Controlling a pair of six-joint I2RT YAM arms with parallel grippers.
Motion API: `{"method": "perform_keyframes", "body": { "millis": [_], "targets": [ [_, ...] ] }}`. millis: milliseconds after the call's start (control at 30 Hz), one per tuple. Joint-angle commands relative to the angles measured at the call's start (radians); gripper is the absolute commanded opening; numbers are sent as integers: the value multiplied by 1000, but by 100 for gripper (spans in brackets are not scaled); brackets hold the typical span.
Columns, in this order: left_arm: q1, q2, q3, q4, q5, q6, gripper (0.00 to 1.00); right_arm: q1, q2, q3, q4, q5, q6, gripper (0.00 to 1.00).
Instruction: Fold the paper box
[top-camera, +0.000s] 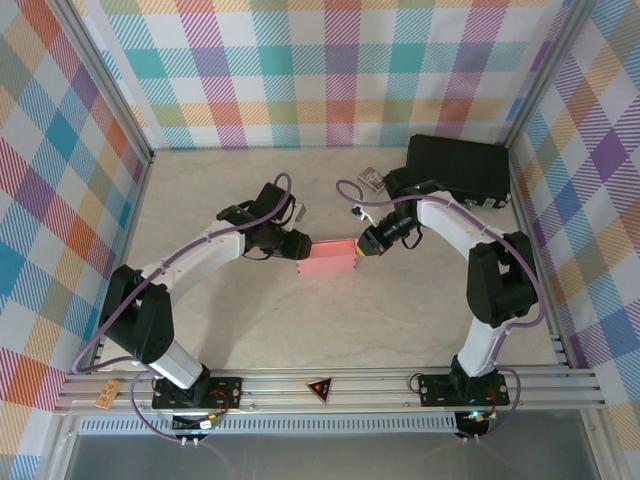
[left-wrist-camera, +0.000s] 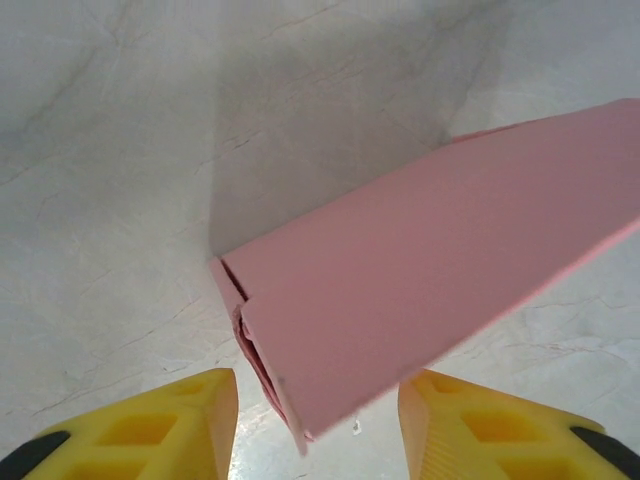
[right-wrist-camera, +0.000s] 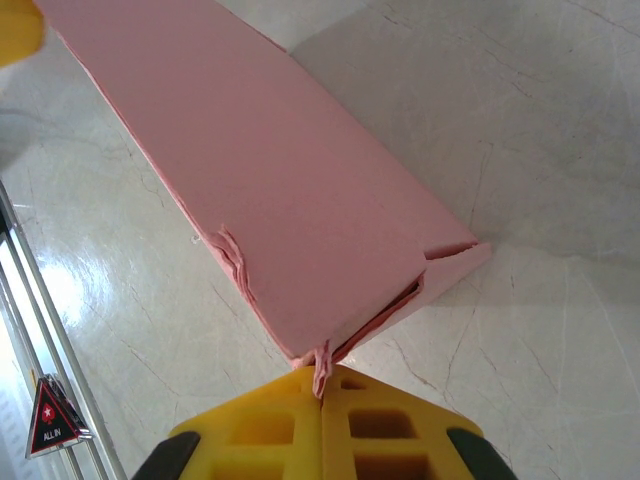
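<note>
Paper box (top-camera: 328, 257) near the middle of the tabletop (top-camera: 400, 320), strung between my two tools. Its long axis runs left to right across the top view, one short end toward each arm, so both tools meet it end-on. Left tool (top-camera: 303, 247) is at the left end and right tool (top-camera: 363, 243) at the right end, about equally near. Black hard case (top-camera: 458, 168) and small card pack (top-camera: 369, 179) lie well apart at the far right, not involved.

Right tool: fingers pressed together, with a thin pink tab from the box's end pinched between them, clear on the right wrist view. That is my one grip on the box. A flap gapes a little at that corner, and one long edge is crumpled nearby.

Left tool: yellow fingers (left-wrist-camera: 190, 420) stand apart, the box's left end between them with a gap on each side. I see no contact, so it holds nothing.

There is shadow under the box on both wrist views, so I judge it raised off the tabletop and carried from the right end.

Key relation: the box lies straight ahead of the left tool, along its approach line, its end inside the spread jaws. I'd guess a squeeze or push along the axis works against the right pinch. Sideways drift could twist the thin card.
</note>
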Motion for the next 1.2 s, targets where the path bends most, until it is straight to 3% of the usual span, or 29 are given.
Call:
{"method": "perform_keyframes", "body": {
  "millis": [0,133,333,667,933,1167],
  "targets": [
    [-7,-74,-9,11,44,21,48,9,25,28,-29,-17,10,7],
    [-7,-110,-17,54,63,14,50,9,28,34,-30,-16,10,7],
    [-4,-89,1,105,2,-54,51,9,29,37,-33,-15,10,7],
    [-5,51,85,13,13,-65,49,10,29,36,-35,-14,11,7],
    [-8,77,69,-23,3,-42,47,12,28,37,-36,-11,13,8],
    [-13,95,64,-33,-28,-39,47,12,23,36,-36,1,12,18]
  ]
}}
